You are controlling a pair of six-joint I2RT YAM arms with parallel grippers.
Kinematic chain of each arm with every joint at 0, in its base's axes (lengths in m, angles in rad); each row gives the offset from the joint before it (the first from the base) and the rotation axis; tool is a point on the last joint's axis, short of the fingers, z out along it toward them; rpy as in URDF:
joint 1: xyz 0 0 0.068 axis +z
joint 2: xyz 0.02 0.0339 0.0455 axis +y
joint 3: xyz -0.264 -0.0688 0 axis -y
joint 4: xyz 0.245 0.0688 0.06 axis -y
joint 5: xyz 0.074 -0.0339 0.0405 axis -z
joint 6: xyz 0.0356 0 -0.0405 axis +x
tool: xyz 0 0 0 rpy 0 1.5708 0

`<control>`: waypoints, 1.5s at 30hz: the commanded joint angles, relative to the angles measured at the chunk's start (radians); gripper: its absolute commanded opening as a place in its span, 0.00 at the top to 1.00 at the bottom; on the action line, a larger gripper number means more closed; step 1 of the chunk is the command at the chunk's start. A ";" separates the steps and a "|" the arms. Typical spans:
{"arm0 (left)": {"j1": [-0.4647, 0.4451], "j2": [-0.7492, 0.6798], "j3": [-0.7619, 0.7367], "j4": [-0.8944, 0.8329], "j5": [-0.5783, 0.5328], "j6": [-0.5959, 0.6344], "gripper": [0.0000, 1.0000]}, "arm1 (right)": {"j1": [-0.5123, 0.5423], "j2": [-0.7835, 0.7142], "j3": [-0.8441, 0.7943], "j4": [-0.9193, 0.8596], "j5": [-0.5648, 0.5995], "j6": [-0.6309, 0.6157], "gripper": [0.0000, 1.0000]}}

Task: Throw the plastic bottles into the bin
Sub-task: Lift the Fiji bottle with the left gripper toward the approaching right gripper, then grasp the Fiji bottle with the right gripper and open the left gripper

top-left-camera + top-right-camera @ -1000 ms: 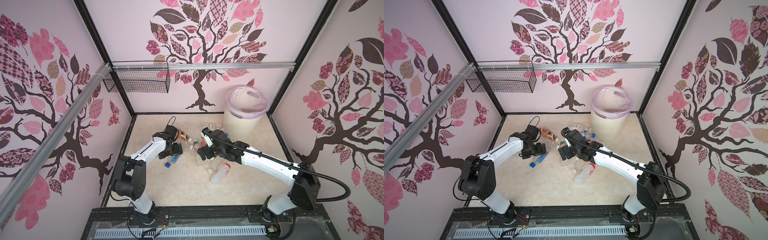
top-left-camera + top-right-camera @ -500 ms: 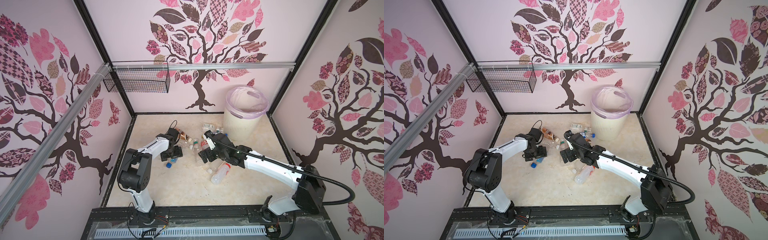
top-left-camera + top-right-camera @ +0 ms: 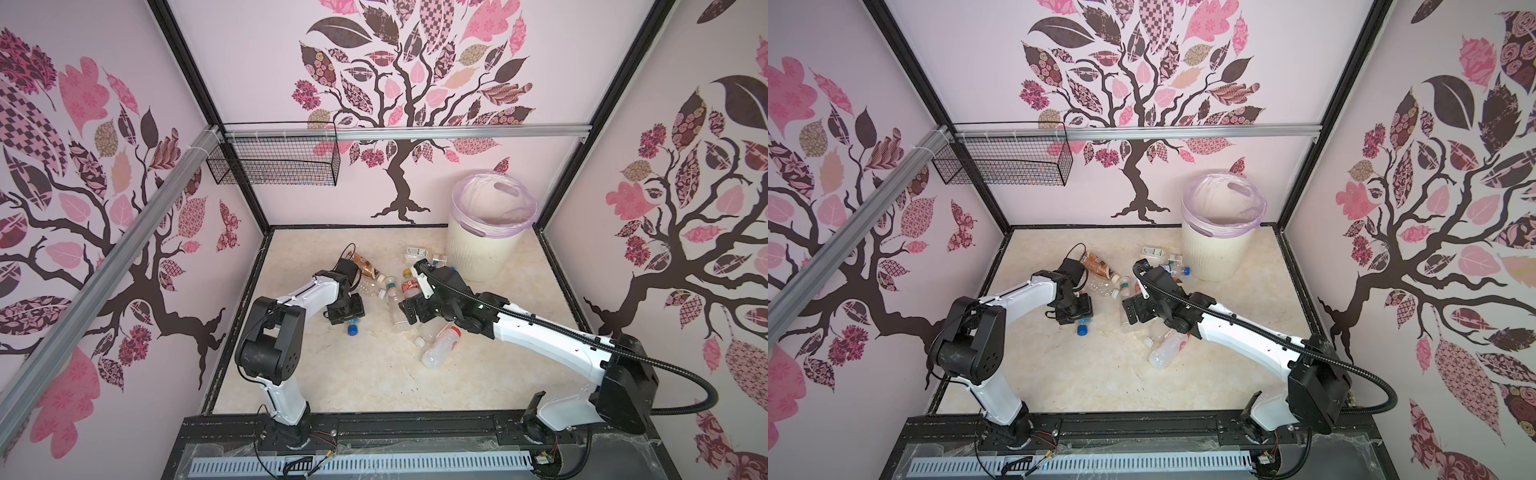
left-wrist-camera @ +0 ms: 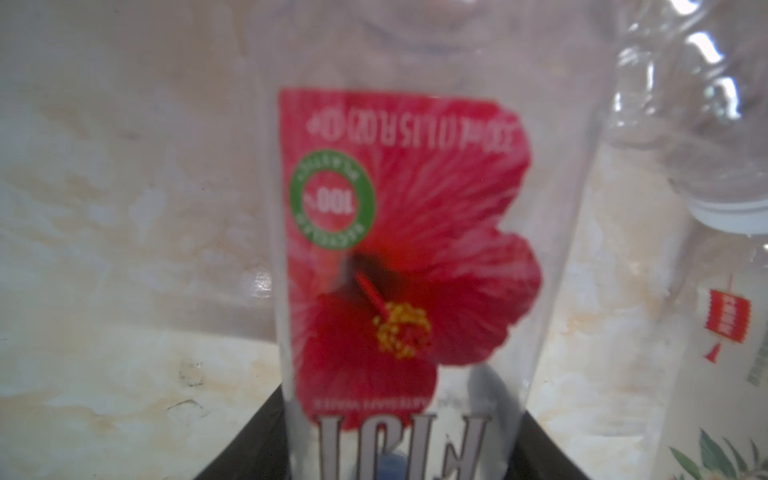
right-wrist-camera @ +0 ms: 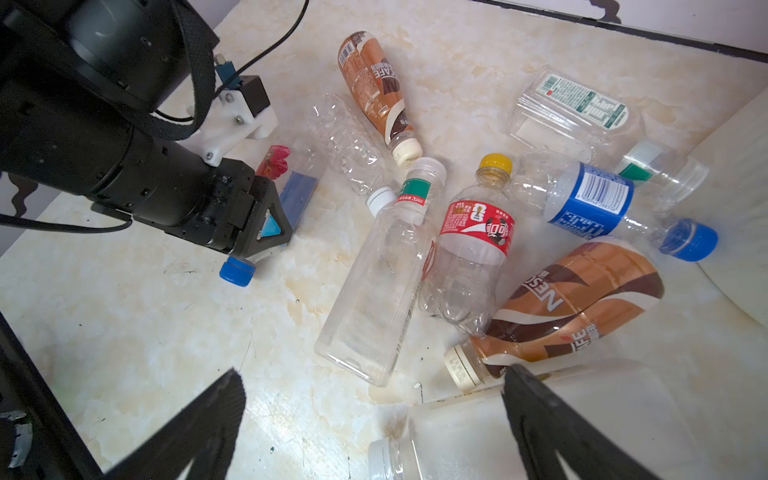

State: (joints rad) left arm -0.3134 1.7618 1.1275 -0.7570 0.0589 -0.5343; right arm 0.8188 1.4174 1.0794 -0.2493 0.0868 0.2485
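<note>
Left tool point(image 5: 266, 232): sits low over the flower-label bottle point(image 4: 399, 249), which lies on the table point(image 3: 353, 374) left of the heap. Its fingers point(image 4: 249, 449) stand along both sides of the bottle. Whether they press it cannot be told.
Right tool point(image 5: 372, 374): fingers spread wide, nothing held. A milky bottle point(image 5: 457, 440) lies beneath it at the heap's near edge.
Heap: bottles point(image 3: 411, 287) lie flat between the two arms, several touching. They include two brown-label bottles point(image 5: 374, 87), a red-label bottle point(image 5: 473, 232) and a blue-label bottle point(image 5: 590, 203); the rest are clear.
Stray bottle point(image 3: 440, 347): red cap, apart from the heap, nearer the front, partly under the right arm.
Bin point(image 3: 482, 257): upright in the far right corner, lilac bag over the rim. The blue-label bottle's cap lies just beside its wall.
</note>
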 commanded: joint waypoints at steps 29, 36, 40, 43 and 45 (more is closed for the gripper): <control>-0.282 -0.467 0.010 0.369 0.148 0.180 0.45 | -0.209 -0.068 0.277 -0.010 -0.239 0.177 0.01; -0.354 -0.475 0.037 0.396 0.061 0.198 0.44 | -0.208 -0.011 0.356 -0.026 -0.283 0.212 0.08; -0.353 -0.491 0.031 0.427 0.057 0.194 0.44 | -0.208 -0.017 0.316 0.000 -0.302 0.234 0.12; -0.354 -0.491 0.036 0.438 0.058 0.190 0.44 | -0.208 -0.008 0.299 0.010 -0.329 0.249 0.14; -0.354 -0.489 0.037 0.446 0.061 0.188 0.44 | -0.208 0.001 0.290 0.025 -0.359 0.263 0.14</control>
State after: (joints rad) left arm -0.6674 1.2907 1.1225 -0.3557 0.1318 -0.3580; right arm 0.6079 1.3899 1.3746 -0.2512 -0.2230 0.4808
